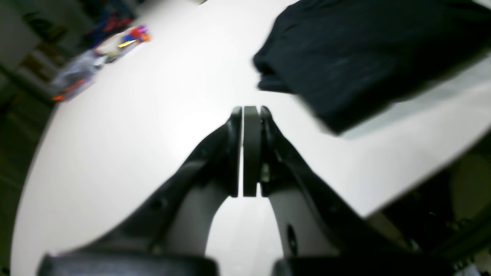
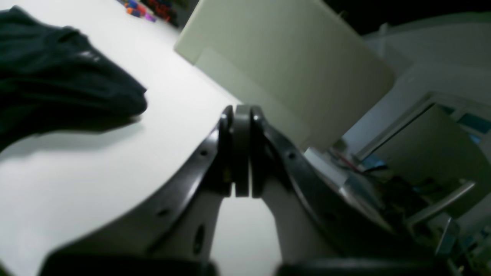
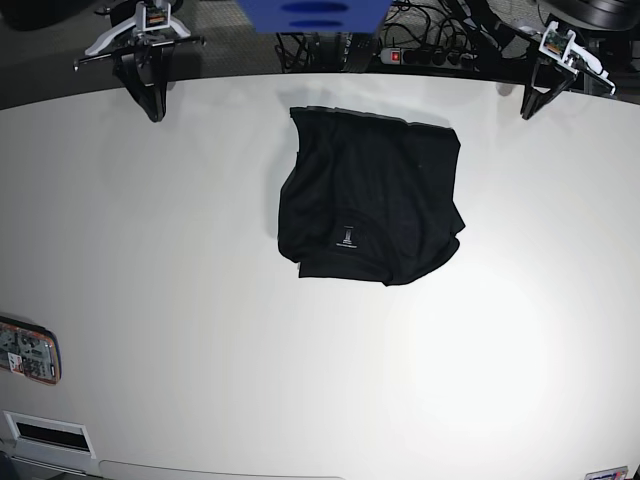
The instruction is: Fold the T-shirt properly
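Note:
The black T-shirt [image 3: 372, 195] lies in a rough folded block on the white table [image 3: 200, 300], centre-back, with a small white label mark [image 3: 347, 236] near its front edge. My left gripper [image 3: 527, 110] is shut and empty at the table's back right, apart from the shirt. In the left wrist view its jaws [image 1: 251, 112] are closed, with the shirt [image 1: 356, 57] beyond to the right. My right gripper [image 3: 152, 108] is shut and empty at the back left. In the right wrist view [image 2: 241, 110] the shirt [image 2: 57, 84] lies off to the left.
A colourful packet [image 3: 28, 352] lies at the table's left edge. A blue object [image 3: 310, 15] and a power strip with cables [image 3: 420, 55] sit behind the table. A pale box [image 2: 287, 65] stands past the table edge in the right wrist view.

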Tool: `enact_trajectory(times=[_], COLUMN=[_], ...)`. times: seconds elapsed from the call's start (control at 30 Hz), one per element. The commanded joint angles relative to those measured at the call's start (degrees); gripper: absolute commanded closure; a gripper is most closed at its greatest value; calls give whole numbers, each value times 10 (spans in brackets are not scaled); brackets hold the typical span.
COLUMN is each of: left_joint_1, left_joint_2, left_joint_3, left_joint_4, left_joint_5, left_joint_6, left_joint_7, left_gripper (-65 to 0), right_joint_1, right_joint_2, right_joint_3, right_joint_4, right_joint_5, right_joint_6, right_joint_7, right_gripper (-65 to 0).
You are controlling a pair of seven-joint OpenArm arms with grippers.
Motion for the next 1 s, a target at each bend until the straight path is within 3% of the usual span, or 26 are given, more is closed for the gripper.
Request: enact_trajectory(times=[0.0, 0.3, 0.47, 0.7, 0.97], left_joint_1=[24, 85, 79, -10, -90], left_joint_2=[-8, -5, -4, -5, 1], left_joint_3=[-6, -6, 17, 93, 127], left_joint_4=[6, -4, -76, -234, -393], left_joint_5=[-12, 111, 119, 121, 151], left_joint_6=[3, 3, 4, 4, 4], left_joint_7=[-16, -16, -16, -14, -12], left_gripper=[0, 0, 0, 0, 0], right_joint_1=[-20, -88, -83, -56, 14], right_joint_2=[4, 16, 16, 15, 16], right_joint_3=[4, 0, -2, -5, -85], right_joint_4=[7, -48, -141, -259, -403], right_joint_5=[9, 6, 7, 5, 5], right_joint_6=[-2, -2, -2, -2, -2], right_joint_7=[15, 15, 15, 15, 15], right_gripper=[0, 0, 0, 0, 0])
